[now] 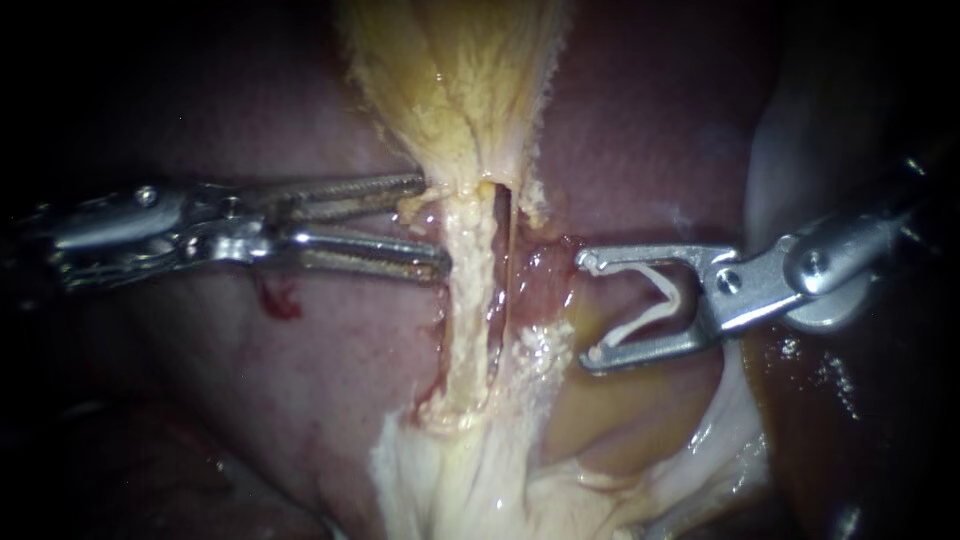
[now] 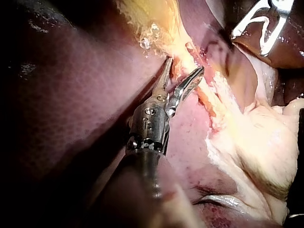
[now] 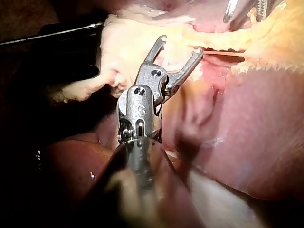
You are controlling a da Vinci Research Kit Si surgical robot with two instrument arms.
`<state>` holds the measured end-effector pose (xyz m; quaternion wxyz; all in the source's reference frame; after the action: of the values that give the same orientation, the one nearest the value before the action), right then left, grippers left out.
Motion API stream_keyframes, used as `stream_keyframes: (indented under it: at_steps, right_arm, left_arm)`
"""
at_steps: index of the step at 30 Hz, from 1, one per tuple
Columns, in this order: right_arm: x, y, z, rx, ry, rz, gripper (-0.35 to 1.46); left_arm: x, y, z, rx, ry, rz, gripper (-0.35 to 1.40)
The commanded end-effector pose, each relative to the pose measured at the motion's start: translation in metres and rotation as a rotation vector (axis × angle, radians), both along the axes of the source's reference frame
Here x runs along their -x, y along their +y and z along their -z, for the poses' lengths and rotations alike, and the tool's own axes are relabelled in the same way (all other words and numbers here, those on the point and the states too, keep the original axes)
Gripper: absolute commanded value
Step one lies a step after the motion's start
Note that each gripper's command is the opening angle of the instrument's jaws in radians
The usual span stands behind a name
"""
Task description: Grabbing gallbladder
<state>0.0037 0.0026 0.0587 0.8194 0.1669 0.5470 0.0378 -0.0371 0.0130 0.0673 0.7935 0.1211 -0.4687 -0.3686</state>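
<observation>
Liver backdrop, gallbladder just ahead of left instrument's open end effector

Endoscope view. Gallbladder at 12 o'clock, tapering into a tissue band that runs through centre to 6 o'clock and lies on the liver.

Left instrument enters from 9 o'clock. Its jaws are parted, tips against the band's 9 o'clock edge.

Right instrument enters from 3 o'clock, tips near the band but apart from it. A clip sits between its jaws, touching both.
</observation>
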Motion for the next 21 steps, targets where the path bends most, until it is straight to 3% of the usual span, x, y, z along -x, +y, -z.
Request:
stream_keyframes:
  at_steps: [1, 7, 17, 21]
  right_arm:
    - [0.0000, 0.0000, 0.0000, 0.000, 0.000, 0.000, 0.50]
    - [0.0000, 0.0000, 0.0000, -0.001, 0.001, 0.002, 0.50]
    - [0.0000, 0.0000, 0.0000, -0.001, 0.001, 0.002, 0.50]
    - [0.0000, 0.0000, 0.0000, -0.001, 0.001, 0.002, 0.50]
  left_arm:
    - [-0.0001, 0.0001, 0.0001, -0.007, -0.001, 0.007, 0.17]
    - [-0.0006, 0.0005, 0.0006, -0.064, 0.019, 0.064, -0.35]
    - [-0.0012, 0.0003, 0.0021, -0.135, 0.063, 0.088, -0.35]
    - [-0.0013, 0.0003, 0.0027, -0.138, 0.063, 0.089, -0.35]
